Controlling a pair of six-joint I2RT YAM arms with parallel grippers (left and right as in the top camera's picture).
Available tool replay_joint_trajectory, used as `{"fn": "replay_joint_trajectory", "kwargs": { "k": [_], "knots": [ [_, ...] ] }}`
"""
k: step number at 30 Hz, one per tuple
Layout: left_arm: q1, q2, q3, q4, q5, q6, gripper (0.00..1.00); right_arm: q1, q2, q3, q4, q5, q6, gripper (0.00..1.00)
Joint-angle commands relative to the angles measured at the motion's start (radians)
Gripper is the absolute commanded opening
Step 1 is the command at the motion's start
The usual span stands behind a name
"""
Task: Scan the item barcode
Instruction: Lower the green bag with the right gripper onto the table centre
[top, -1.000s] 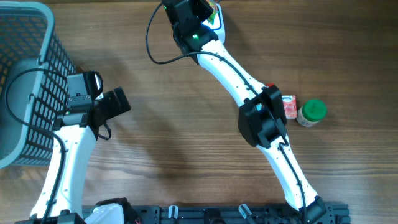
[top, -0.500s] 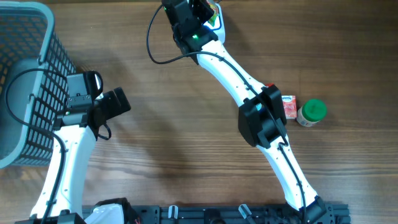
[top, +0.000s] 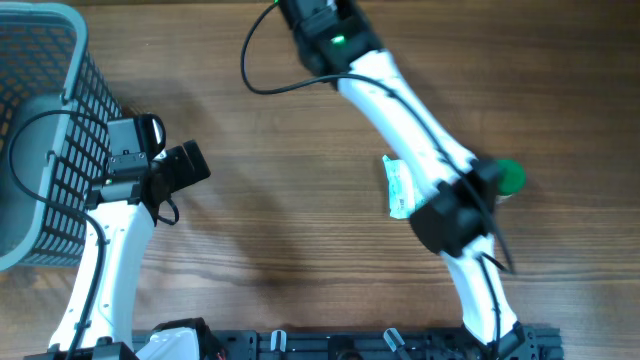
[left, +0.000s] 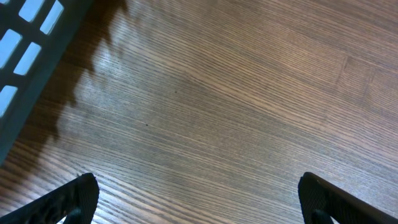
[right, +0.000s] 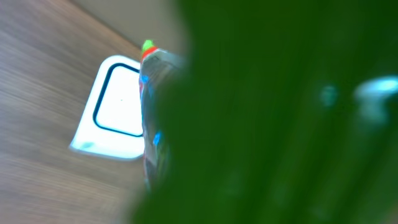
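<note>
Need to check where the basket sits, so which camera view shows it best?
The overhead view: the basket shows its rim and mesh wall at the frame's left edge. The left wrist view catches only a dark corner; the right wrist view shows none of it.

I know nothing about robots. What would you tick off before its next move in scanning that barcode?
1. Right gripper shut: ok, though it sits at the overhead view's top edge.
2. Item firmly in that grip: most likely; its green blur fills most of the right wrist view.
3. White pad in sight of the right wrist: ok.
4. Barcode turned toward the pad: cannot tell.
5. Left gripper open over bare table, out of the way: ok.
6. White packet clear of the right arm: cannot tell.
</note>
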Motion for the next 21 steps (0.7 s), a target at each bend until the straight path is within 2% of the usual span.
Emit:
{"fn": "replay_joint_trajectory", "kwargs": {
  "k": [1, 5, 10, 16, 21],
  "knots": [
    [0.002, -0.006, 0.012, 0.004, -0.013, 0.012, 1.0, -0.048, -0.189, 0.022, -0.159, -0.333, 0.179, 0.04],
    [0.002, -0.006, 0.012, 0.004, -0.013, 0.013, 1.0, -0.123, -0.228, 0.022, -0.376, -0.641, 0.168, 0.04],
    [0.002, -0.006, 0.012, 0.004, -0.013, 0.013, 1.0, -0.196, -0.18, 0.007, -0.609, -0.79, 0.169, 0.04],
    [0.002, -0.006, 0.012, 0.004, -0.013, 0.013, 1.0, -0.196, -0.167, -0.198, -0.592, -0.9, 0.075, 0.05],
    [0.002, -0.006, 0.012, 0.004, -0.013, 0.013, 1.0, -0.194, -0.167, -0.469, -0.496, -0.924, 0.056, 0.04]
  ]
}}
